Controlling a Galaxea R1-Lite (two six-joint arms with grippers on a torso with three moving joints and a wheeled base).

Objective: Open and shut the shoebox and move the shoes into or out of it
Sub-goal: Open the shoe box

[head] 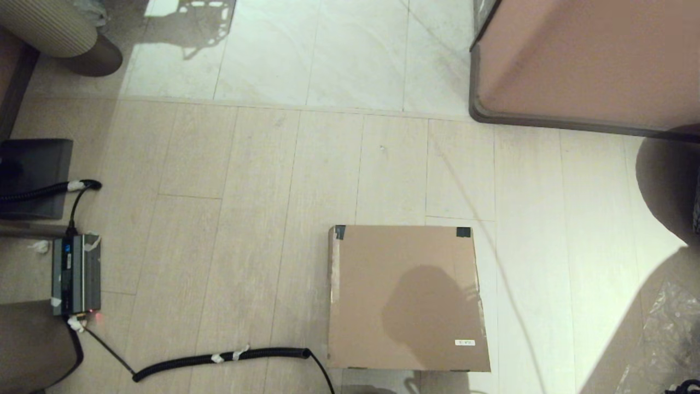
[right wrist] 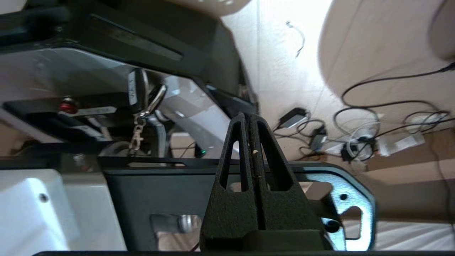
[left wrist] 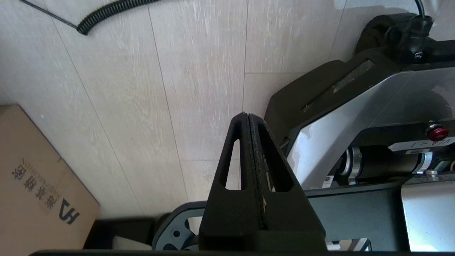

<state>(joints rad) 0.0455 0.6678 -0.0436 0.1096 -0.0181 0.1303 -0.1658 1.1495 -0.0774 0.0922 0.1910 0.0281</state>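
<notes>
Brown cardboard shoebox (head: 407, 298) lid down, dark-taped corners; left tool (left wrist: 247, 115), right tool (right wrist: 247, 115) closed, empty.

Shoebox (head: 407, 298) right of cable (head: 219, 358) (floor)

On the side of the shoebox (left wrist: 39, 185), in the left wrist view: a dark angular logo, Chinese characters and a line of small Latin letters, too small to read. Near one lid corner, a small white label (head: 465, 342), print illegible.
</notes>
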